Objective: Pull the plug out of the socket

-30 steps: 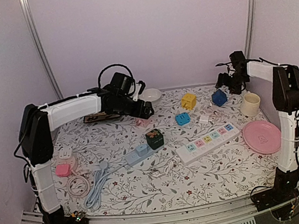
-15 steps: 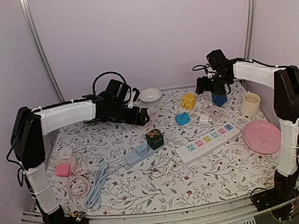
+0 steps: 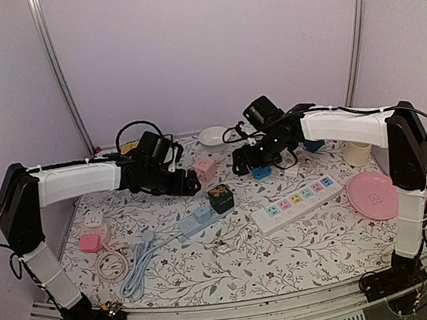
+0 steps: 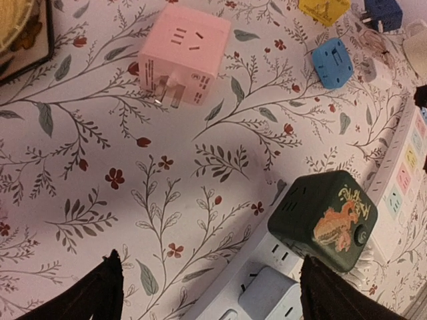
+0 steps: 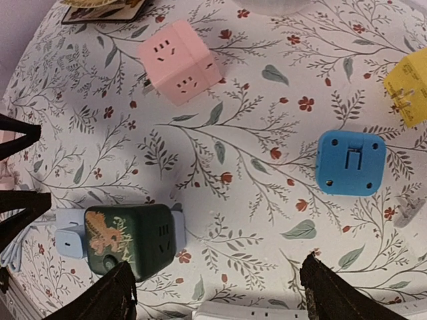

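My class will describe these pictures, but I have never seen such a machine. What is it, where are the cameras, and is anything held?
It is a two-armed robot at the near edge of a table. The wide picture looks down from above and behind it; the other two come from a camera on each wrist. On it lie a pink cube socket, a dark green cube on a pale blue power strip, a white power strip and a pink plate. The left gripper and right gripper are open, holding nothing.

Matt plastic green cube plug (image 4: pixel 323 223), glossy pink plate (image 3: pixel 373 195), smooth tbl cover (image 4: pixel 100 153).
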Robot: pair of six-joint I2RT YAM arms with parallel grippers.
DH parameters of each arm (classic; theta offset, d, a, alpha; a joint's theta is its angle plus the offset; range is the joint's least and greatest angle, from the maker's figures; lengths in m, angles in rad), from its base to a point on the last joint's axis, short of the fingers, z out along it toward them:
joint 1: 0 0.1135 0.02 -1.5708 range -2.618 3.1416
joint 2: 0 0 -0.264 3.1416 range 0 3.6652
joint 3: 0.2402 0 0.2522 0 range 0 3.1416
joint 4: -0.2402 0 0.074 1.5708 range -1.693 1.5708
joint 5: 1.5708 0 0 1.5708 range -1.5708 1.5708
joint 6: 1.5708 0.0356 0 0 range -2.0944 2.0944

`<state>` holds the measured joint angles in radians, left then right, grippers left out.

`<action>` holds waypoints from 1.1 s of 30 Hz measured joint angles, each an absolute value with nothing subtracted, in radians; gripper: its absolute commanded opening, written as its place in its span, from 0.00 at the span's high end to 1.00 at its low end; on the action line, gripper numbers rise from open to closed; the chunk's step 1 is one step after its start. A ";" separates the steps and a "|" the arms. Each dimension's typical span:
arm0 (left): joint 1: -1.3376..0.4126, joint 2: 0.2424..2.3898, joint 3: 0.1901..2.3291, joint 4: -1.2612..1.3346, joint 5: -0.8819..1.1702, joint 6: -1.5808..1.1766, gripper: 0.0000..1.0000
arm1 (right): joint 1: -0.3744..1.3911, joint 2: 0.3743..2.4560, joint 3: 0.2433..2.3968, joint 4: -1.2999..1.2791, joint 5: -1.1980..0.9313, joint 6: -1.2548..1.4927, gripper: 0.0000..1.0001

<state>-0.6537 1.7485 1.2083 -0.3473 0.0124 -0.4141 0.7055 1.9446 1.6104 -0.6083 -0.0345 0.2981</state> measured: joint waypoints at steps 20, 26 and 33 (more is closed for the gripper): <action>-0.721 1.636 1.031 -0.296 0.033 -0.484 0.08 | 0.909 2.055 1.689 -0.614 0.018 0.299 0.16; -0.742 1.641 1.031 -0.287 0.028 -0.492 0.08 | 0.910 2.156 1.778 -0.632 0.037 0.303 0.20; -0.743 1.660 1.004 -0.273 0.025 -0.503 0.08 | 0.912 2.182 1.794 -0.650 0.043 0.303 0.34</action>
